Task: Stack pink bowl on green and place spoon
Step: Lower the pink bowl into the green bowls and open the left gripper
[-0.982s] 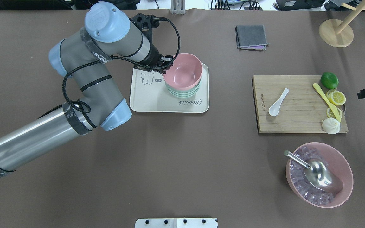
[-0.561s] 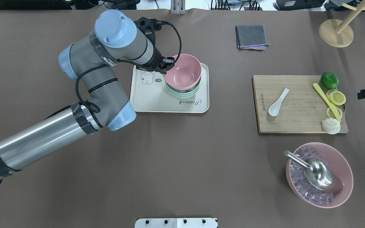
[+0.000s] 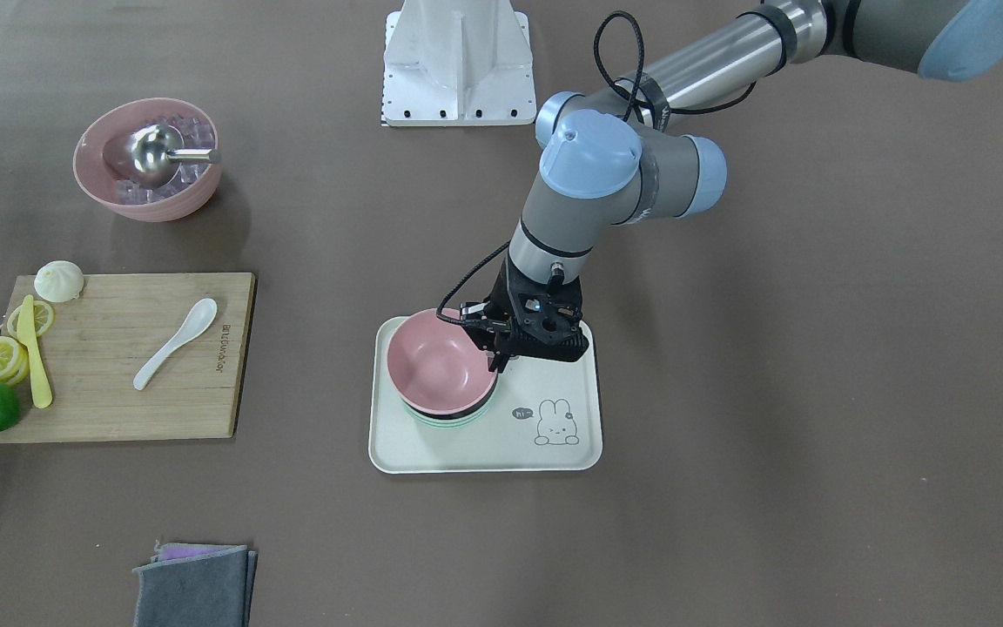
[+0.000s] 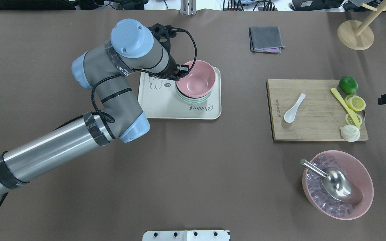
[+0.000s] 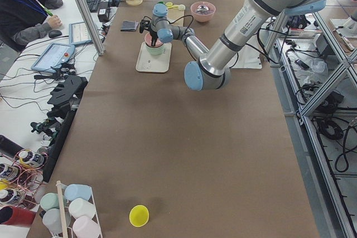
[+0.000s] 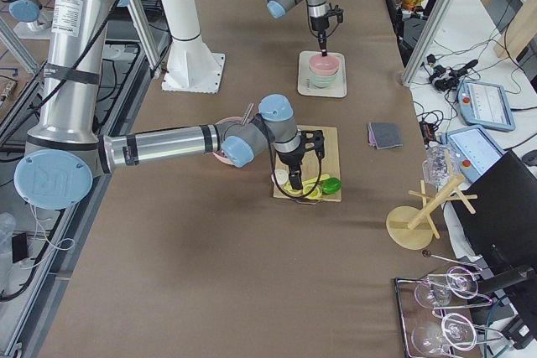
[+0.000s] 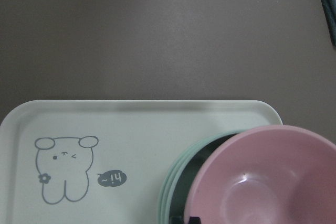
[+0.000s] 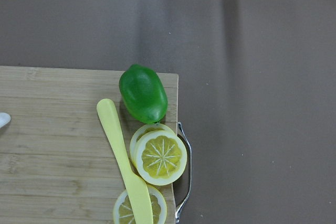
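Table: brown, wide, matte.
Left-centre: cream tray, flat on it.
Right: wooden board, square to the edge.
Near right: pink ice bowl.
Far side: grey cloth, folded; wooden stand at the corner.

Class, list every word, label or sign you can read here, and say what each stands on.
"Rabbit": script on the cream tray.
"hi~": speech bubble beside the rabbit drawing on that tray.
Brand mark on the cutting board: too small to read.
Print on the left arm's black tape: too blurred to read.
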`<move>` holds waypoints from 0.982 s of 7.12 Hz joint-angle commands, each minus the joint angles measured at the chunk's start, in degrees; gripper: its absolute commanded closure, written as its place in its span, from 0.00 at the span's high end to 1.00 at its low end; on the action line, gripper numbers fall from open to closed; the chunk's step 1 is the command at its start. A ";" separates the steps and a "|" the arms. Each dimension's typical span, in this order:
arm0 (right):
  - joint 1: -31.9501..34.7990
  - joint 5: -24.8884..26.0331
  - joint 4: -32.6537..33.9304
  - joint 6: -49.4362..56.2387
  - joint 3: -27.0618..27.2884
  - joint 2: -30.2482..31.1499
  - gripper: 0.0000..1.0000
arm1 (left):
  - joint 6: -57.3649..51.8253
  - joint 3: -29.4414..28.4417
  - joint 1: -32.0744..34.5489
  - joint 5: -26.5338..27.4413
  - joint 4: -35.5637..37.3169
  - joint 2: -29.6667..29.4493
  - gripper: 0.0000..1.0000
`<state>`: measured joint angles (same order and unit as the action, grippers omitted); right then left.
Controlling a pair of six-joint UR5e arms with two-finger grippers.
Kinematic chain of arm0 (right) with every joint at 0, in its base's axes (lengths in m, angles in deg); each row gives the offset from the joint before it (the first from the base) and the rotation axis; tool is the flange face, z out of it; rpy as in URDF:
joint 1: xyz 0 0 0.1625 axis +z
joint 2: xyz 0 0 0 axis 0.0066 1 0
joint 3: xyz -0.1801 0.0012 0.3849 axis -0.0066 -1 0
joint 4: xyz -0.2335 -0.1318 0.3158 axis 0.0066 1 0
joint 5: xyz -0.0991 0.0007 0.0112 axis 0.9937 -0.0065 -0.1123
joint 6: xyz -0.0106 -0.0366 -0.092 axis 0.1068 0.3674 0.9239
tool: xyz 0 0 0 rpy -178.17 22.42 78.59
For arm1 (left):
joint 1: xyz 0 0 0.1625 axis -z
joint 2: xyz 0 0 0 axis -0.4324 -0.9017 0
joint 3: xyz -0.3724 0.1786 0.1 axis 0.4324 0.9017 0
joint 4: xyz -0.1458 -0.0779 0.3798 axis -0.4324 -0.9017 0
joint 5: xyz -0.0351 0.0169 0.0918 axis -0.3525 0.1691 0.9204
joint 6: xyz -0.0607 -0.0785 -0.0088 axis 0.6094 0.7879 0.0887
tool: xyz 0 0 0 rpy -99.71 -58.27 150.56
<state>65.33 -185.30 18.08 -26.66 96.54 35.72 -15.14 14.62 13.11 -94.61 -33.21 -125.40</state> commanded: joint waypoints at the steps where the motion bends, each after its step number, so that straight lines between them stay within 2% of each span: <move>1: 0.00 0.00 0.00 0.00 0.00 0.00 1.00 | -0.06 -0.63 -0.06 0.14 0.03 -0.03 0.00; 7: 0.00 0.00 0.00 0.00 0.09 0.00 1.00 | -1.89 -0.89 -0.23 0.76 0.11 0.14 0.00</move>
<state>65.33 -185.30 18.08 -26.66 96.61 35.64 -15.92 13.73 12.91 -93.85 -33.16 -125.34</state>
